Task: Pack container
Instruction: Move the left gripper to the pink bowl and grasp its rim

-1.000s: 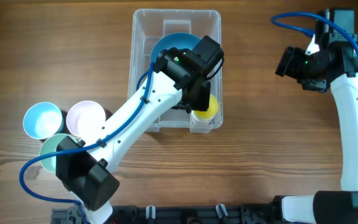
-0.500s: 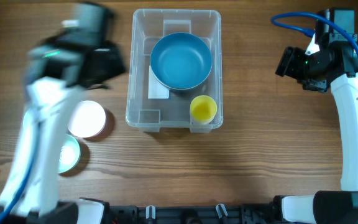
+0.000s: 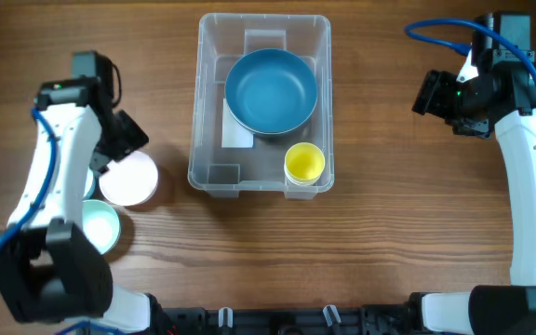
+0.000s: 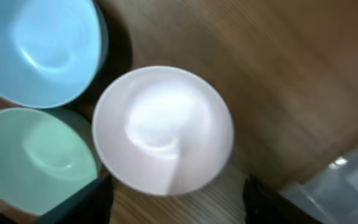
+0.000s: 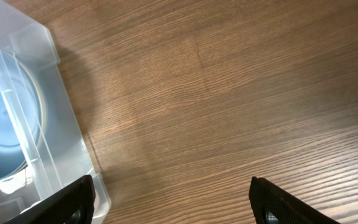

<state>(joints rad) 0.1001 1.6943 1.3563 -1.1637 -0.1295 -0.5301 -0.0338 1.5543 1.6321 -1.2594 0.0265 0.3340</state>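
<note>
Container [image 3: 196,112] at centre of table [image 3: 389,233], judged partly packed. Inside: blue bowl [image 3: 271,90]. Outside, left, unpacked: white bowl [image 4: 163,130], green bowl [image 4: 36,155], pale bowl [image 4: 39,50]. Inside too: yellow cup [image 3: 304,162]. Left gripper [image 4: 179,199] spread, empty, above white bowl; right gripper [image 5: 173,199] spread, empty.

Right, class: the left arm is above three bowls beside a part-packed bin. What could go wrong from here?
1. The white bowl sits tight against the light blue bowl and green bowl; the open left gripper might knock a neighbour while closing.
2. The dark blue bowl and yellow cup fill much of the container, so another bowl may land tilted or catch the rim.
</note>
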